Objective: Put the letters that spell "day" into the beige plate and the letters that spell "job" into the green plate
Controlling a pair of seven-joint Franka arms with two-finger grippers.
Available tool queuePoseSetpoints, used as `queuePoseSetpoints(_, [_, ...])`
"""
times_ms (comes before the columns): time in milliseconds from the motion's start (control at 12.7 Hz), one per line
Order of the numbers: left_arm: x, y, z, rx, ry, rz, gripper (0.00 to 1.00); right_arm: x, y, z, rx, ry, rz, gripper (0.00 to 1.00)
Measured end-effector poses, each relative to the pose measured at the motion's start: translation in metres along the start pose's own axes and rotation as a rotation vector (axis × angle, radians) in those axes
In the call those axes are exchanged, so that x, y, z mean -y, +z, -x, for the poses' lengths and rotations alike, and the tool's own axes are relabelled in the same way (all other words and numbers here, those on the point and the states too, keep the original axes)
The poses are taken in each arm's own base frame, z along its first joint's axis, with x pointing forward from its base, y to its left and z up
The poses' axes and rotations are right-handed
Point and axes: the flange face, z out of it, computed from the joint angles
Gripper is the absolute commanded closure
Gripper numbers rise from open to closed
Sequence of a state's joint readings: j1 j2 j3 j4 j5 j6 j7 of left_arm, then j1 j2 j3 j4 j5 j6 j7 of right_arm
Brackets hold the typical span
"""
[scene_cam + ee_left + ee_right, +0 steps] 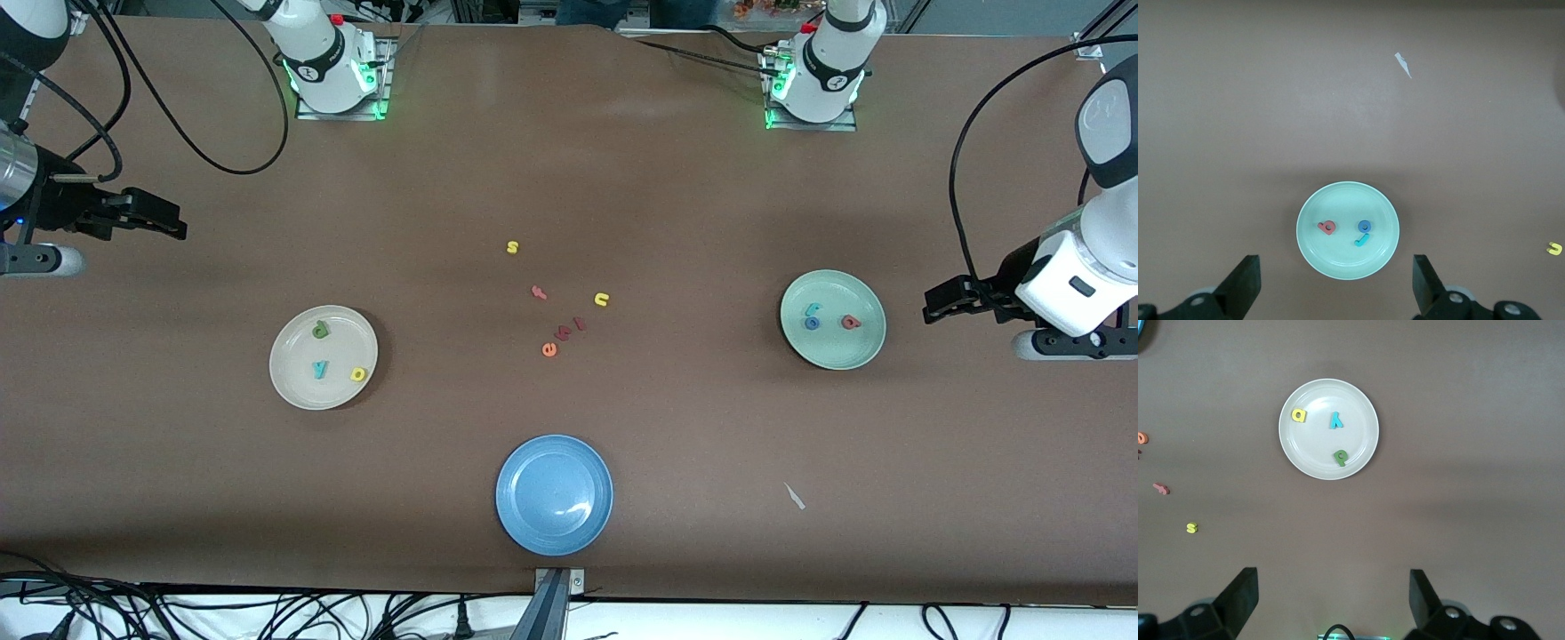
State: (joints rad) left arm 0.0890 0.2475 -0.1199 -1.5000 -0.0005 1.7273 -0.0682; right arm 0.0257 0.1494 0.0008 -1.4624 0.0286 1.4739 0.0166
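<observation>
The beige plate (283, 360) (1313, 457) lies toward the right arm's end. It holds a dark green letter (321, 330) (1341, 457), a teal "y" (320, 369) (1337, 421) and a yellow letter (357, 374) (1299, 415). The green plate (836, 351) (1338, 260) lies toward the left arm's end and holds a blue "o" (812, 324) (1365, 226), a teal "j" (812, 309) (1361, 240) and a red "b" (851, 323) (1328, 228). My left gripper (932, 309) (1335, 277) hangs open and empty beside the green plate. My right gripper (176, 229) (1331, 590) hangs open and empty over bare table at its end.
An empty blue plate (520, 524) sits nearest the front camera. Mid-table lie loose letters: a yellow "s" (512, 247) (1192, 528), an orange "f" (539, 292), a yellow arch (602, 299) (1555, 249), an orange "e" (549, 349). A white scrap (794, 496) (1403, 64) lies nearer the camera.
</observation>
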Motion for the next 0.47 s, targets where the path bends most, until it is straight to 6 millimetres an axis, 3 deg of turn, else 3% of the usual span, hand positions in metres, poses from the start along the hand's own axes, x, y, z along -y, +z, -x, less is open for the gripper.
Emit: queuePoseSetpoints(473, [-0.0023,0.0099,0.0017,0.02,0.028,0.0,0.0,0.0001,0.0063,-0.004,0.01,0.0,0.0,0.0])
